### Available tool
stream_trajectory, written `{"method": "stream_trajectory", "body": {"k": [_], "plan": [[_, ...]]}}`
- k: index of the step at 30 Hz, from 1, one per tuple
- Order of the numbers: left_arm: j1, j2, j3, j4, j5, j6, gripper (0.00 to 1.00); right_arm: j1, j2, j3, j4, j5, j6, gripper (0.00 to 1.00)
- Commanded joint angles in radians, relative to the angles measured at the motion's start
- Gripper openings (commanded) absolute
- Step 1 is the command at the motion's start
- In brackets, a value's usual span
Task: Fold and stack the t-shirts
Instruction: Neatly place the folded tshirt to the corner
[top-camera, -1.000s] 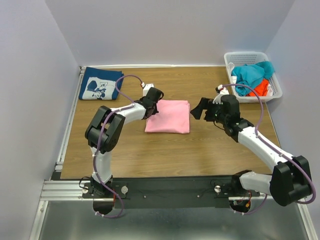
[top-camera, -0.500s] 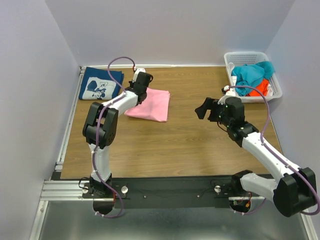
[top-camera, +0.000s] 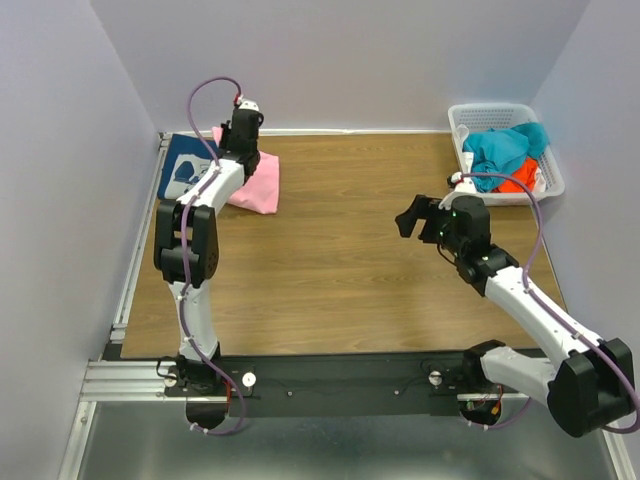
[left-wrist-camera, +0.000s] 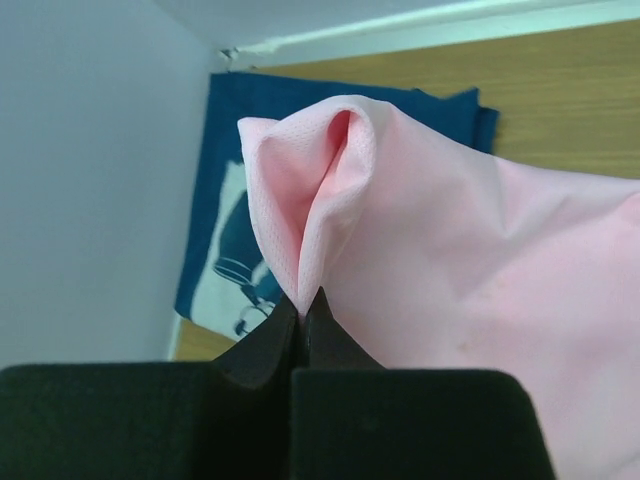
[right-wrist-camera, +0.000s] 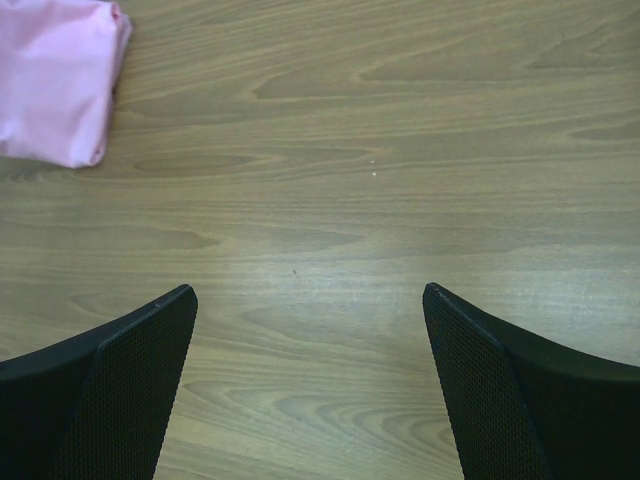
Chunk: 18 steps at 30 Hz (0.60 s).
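Observation:
The folded light pink t-shirt (top-camera: 256, 182) lies at the table's far left, its left part over the folded navy t-shirt (top-camera: 178, 170) with the white cartoon print. My left gripper (top-camera: 240, 142) is shut on a pinched edge of the pink t-shirt (left-wrist-camera: 450, 260). In the left wrist view the navy t-shirt (left-wrist-camera: 225, 200) shows beneath and beyond the pink cloth. My right gripper (top-camera: 408, 217) is open and empty above bare wood right of centre. In the right wrist view the pink t-shirt (right-wrist-camera: 55, 85) shows at the top left, far from the open gripper (right-wrist-camera: 310, 300).
A white basket (top-camera: 508, 113) at the back right holds teal and orange cloth. Walls close in on the left, back and right. A metal rail runs along the table's left edge (top-camera: 137, 250).
My left gripper has dragged the pink t-shirt from the table's middle leftward and back onto the navy t-shirt. My right arm barely moved.

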Motion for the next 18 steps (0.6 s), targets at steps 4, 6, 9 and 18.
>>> {"method": "stream_trajectory", "body": {"k": [4, 6, 9, 18], "plan": [[0.058, 0.075, 0.105, 0.063, -0.021, 0.196, 0.0, -0.004, 0.054, 0.004, -0.011, 0.047, -0.034, 1.0], [0.07, 0.081, 0.126, 0.065, -0.02, 0.228, 0.0, -0.004, 0.074, 0.008, -0.013, 0.055, -0.035, 1.0], [0.081, 0.07, 0.143, 0.066, -0.021, 0.262, 0.0, -0.004, 0.096, 0.013, -0.013, 0.058, -0.036, 1.0], [0.087, -0.011, 0.146, 0.098, -0.048, 0.311, 0.0, -0.004, 0.114, 0.021, -0.021, 0.067, -0.042, 1.0]]}}
